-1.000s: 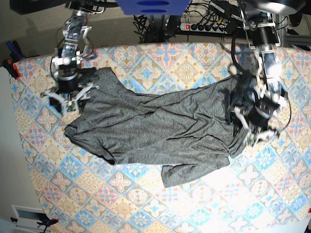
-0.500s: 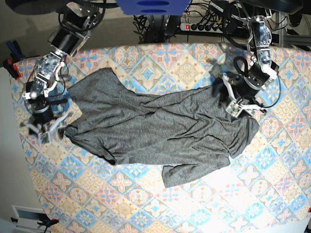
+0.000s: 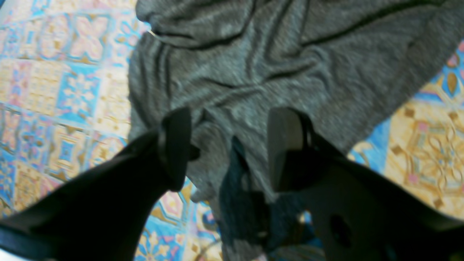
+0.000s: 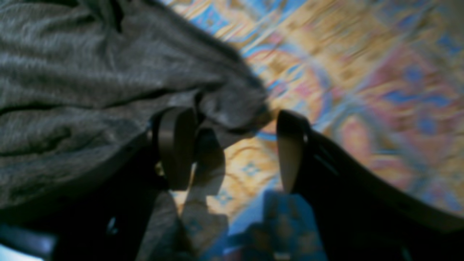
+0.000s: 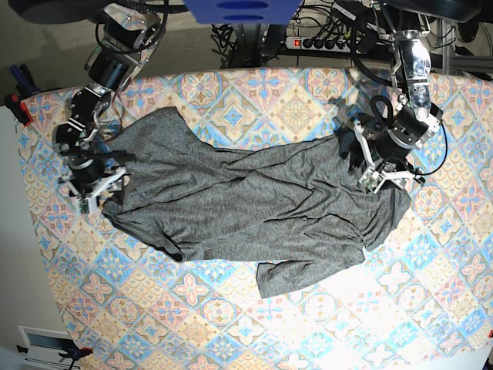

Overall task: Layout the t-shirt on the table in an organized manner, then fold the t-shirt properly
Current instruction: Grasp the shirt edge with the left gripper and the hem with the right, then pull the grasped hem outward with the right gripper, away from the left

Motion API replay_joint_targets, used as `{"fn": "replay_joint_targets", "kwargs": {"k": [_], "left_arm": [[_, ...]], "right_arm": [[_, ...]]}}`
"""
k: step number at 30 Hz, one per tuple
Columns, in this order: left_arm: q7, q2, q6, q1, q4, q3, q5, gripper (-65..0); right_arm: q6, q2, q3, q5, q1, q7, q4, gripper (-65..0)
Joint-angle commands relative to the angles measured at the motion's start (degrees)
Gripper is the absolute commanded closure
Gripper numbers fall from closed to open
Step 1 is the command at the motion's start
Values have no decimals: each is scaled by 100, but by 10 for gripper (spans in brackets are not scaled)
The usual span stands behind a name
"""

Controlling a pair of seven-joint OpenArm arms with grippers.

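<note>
Broadly, we see the table [image 5: 231, 331], covered in its pastel tile print, filling most of the base view, with the t-shirt [image 5: 254, 204] lying rumpled across its middle. We find the dark heather-grey shirt spread wide but creased, with folds running along its body and one flap jutting toward the near edge of the table.

We see the left gripper [image 5: 383, 163] at the shirt's end on the base view's right, poised over the cloth. In its wrist view the left gripper's [image 3: 230, 148] jaws stand apart, released, with wrinkled grey fabric [image 3: 253, 72] below and between them; we cannot tell whether the fingertips [image 3: 284, 145] touch the cloth.

We see the right gripper [image 5: 86, 185] at the opposite end of the shirt, at the garment's edge. Its wrist view is blurred, yet the right gripper's [image 4: 232, 148] jaws are plainly spread and hold nothing: one finger [image 4: 174, 145] sits against the shirt's edge [image 4: 108, 83], the other over bare tile print [image 4: 362, 90].
</note>
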Motion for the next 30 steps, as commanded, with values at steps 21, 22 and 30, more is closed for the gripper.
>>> {"fn": "replay_joint_targets", "kwargs": {"k": [21,22,30], "left_arm": [[-107,-44,29,293,107,-18,-4,-330],[-107,-44,29,328,107,-18,-4,-330],[-107,-70,29,345,1,-18,22,-330]], "right_arm": [[1,530,4,101,914,1234,-2114,-344],[1,609,4,101,976,1269,-2237,-344],[1,961,21,101,1169,1796,-3169,-344]]}}
